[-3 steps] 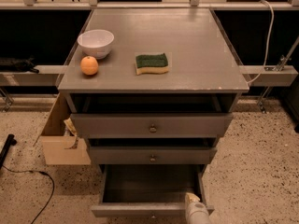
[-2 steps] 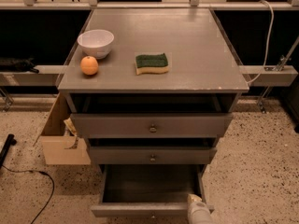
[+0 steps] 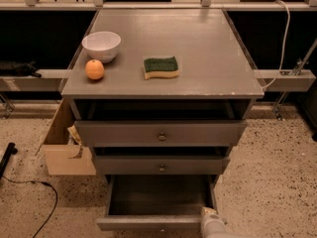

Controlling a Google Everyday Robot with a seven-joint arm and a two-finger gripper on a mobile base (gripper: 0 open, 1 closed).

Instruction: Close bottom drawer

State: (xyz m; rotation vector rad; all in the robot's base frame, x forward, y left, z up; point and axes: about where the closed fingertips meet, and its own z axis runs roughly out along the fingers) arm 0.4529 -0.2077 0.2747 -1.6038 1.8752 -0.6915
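The bottom drawer (image 3: 148,223) of the grey cabinet is pulled far out, its dark empty box (image 3: 158,195) showing. Its front panel runs along the bottom edge of the camera view. My gripper (image 3: 212,224) is a pale shape at the bottom right, at the right end of that front panel, by the drawer's right front corner. Most of it is cut off by the picture's edge. The middle drawer (image 3: 161,165) and the top drawer (image 3: 161,133) stand slightly out, each with a small brass knob.
On the cabinet top (image 3: 208,58) lie a white bowl (image 3: 101,45), an orange (image 3: 94,69) and a green-and-yellow sponge (image 3: 160,67). A cardboard box (image 3: 67,148) stands on the floor at the left. A black cable (image 3: 34,192) runs over the speckled floor.
My gripper has stayed at the drawer's right front corner, shifting only slightly. The bottom drawer stands out as far as before.
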